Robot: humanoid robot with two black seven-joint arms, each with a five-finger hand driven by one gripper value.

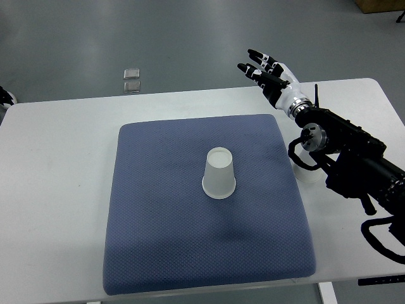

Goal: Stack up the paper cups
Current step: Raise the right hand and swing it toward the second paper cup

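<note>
Cup (219,173) inverted on blue mat (158,209), white table (57,190).

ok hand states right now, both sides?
Right hand: open, fingers spread, holding nothing, raised past the mat's far right corner.
Left hand: only a dark bit at the left edge; cannot tell.

White paper cup (219,173), upside down with its wide rim on the blue mat (152,209), flat base facing up, standing alone near the mat's centre, untouched
</note>
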